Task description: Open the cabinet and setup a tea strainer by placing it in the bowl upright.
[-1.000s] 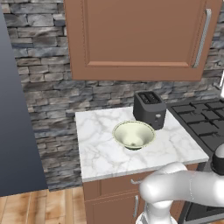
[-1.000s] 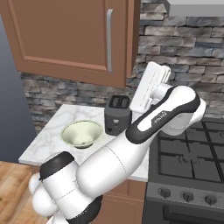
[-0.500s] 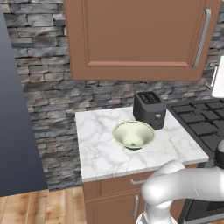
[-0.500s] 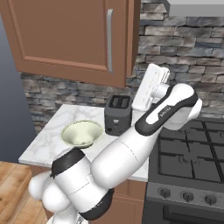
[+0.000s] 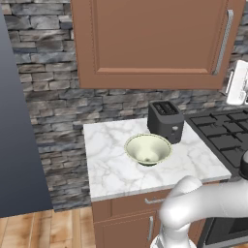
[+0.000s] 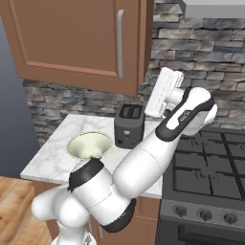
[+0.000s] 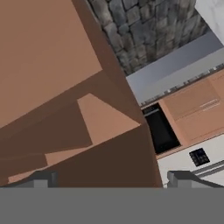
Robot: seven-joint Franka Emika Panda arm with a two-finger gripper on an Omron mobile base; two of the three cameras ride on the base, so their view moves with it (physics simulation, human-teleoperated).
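Rising a little since a moment ago, the gripper [image 7: 109, 177], jaws apart, hangs beside the shut cabinet [image 6: 72, 43], whose bar handle [image 6: 120, 44] runs vertically above the marble table [image 5: 111, 167] with bowl [image 5: 148, 149] and toaster [image 5: 165, 121].

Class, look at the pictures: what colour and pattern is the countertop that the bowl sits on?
White marble with grey veins; the countertop under the bowl shows best in the left base view.
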